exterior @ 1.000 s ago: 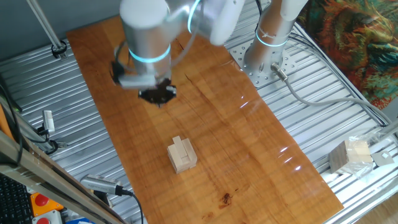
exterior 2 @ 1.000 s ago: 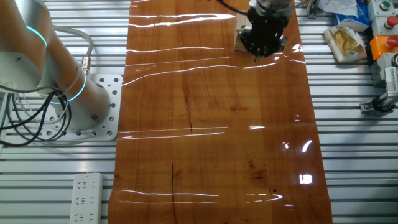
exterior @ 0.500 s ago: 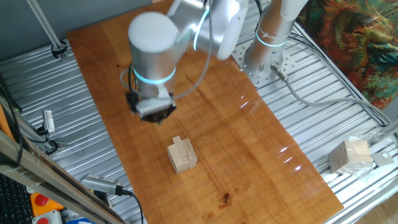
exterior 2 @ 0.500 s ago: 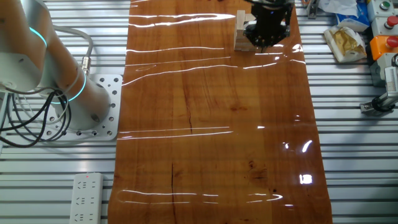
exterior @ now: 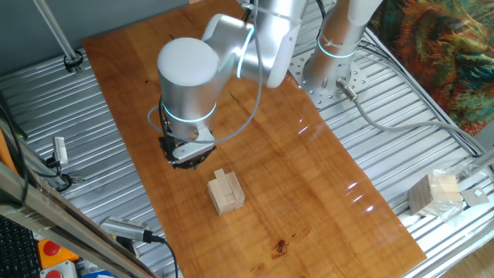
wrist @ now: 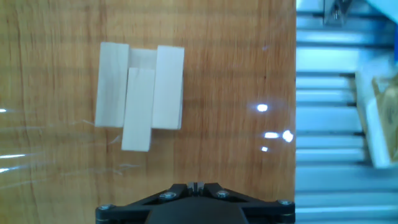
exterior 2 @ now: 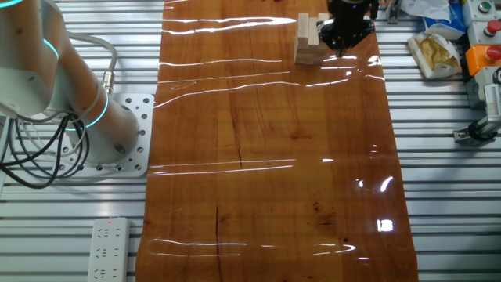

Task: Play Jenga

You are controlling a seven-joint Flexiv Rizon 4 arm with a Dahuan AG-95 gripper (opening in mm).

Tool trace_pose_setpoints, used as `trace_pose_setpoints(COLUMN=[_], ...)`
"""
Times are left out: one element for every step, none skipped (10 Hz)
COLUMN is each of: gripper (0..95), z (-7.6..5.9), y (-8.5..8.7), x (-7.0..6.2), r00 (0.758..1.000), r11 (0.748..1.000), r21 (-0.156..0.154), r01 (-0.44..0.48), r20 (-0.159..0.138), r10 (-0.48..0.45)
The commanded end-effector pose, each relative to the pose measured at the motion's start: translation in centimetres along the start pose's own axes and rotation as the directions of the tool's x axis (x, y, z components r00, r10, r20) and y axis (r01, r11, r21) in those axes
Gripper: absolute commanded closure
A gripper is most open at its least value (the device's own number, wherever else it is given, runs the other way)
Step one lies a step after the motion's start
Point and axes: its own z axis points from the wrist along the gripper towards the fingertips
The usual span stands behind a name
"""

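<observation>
The Jenga stack is a small squat pile of pale wooden blocks on the wooden board. Its middle top block sticks out past the others toward the hand in the hand view. The stack also shows at the far edge in the other fixed view. My gripper hangs above the board just up-left of the stack, close beside it. In the hand view the two fingers are pressed together with nothing between them.
A pale block cube wrapped in clear plastic lies on the metal table off the board's right side. A plastic bag and an orange device lie right of the board. The arm's base stands at the back.
The arm has swung down and toward the Jenga stack over the last second; the gripper now hangs next to it. The stack has not moved.
</observation>
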Motion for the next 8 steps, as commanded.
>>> trace_pose_setpoints(gripper=[76.0,76.0,57.0,57.0,38.0,38.0,19.0,19.0], z=[0.18,0.18,0.17,0.17,0.17,0.17,0.17,0.17], y=[-0.21,-0.21,-0.21,-0.20,-0.19,-0.19,-0.19,-0.18], x=[-0.08,-0.08,-0.08,-0.08,-0.07,-0.07,-0.07,-0.07], r00=[1.000,1.000,1.000,1.000,1.000,1.000,1.000,1.000], r11=[1.000,1.000,1.000,1.000,1.000,1.000,0.999,0.998], r21=[-0.002,-0.005,-0.007,-0.015,-0.026,-0.031,-0.038,-0.053], r01=[-0.017,-0.011,-0.008,-0.002,-0.001,-0.002,-0.004,-0.016], r20=[-0.001,0.000,0.002,0.005,0.007,0.008,0.009,0.012], r10=[0.017,0.011,0.008,0.002,0.001,0.002,0.004,0.017])
